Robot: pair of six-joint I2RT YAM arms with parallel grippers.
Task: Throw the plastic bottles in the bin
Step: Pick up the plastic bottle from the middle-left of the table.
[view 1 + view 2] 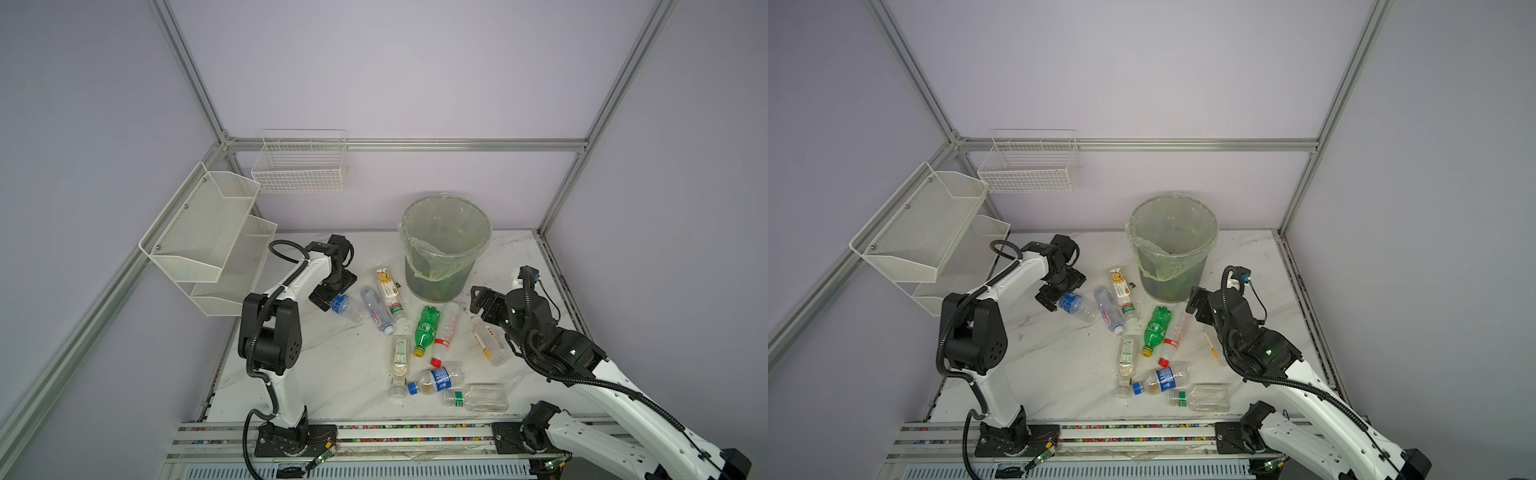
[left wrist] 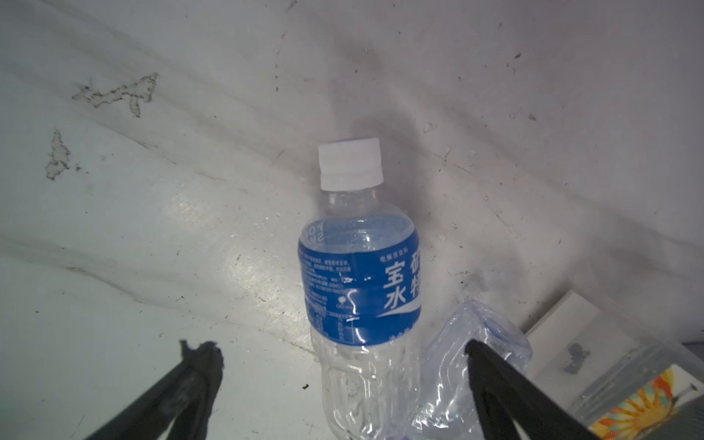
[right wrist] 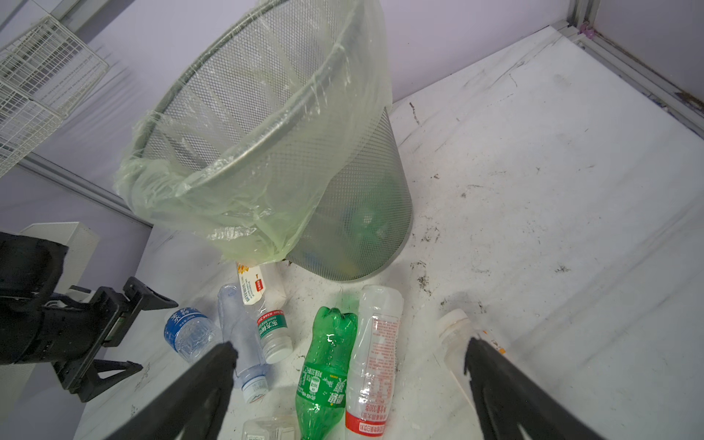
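Toward the far edge of the tabletop (image 1: 332,374), right of its middle, the bin (image 1: 440,278) stands upright: a grey mesh bucket with a pale yellow-green bag folded over its rim. Dim green and blue shapes show low down through its wall, too blurred to name.

The plastic bottles (image 1: 400,357) lie on their sides, spread from the bin's foot toward the near edge. Just left of the bin is a square bottle (image 1: 388,286) with a sunflower label. A crumpled clear bottle (image 1: 376,309) lies just beside it, and a blue-labelled bottle (image 1: 347,307) with a white cap lies beyond that. In front of the bin, a green bottle (image 1: 426,330) and a red-labelled bottle (image 1: 446,332) lie side by side. Close to the near edge are a blue-capped bottle (image 1: 436,378) and a clear bottle with a green band (image 1: 478,397).

The left pincer (image 2: 339,352) is released and points down, its fingers spread either side of the blue-labelled bottle. Whether they touch it cannot be told.

The right pincer (image 3: 350,346) is also released and grasps nothing. It hovers just right of the bin's foot, and a bottle with orange marks (image 1: 490,343) lies partly hidden under that arm.

White wire baskets (image 1: 299,166) hang on the walls past the tabletop's far left corner.
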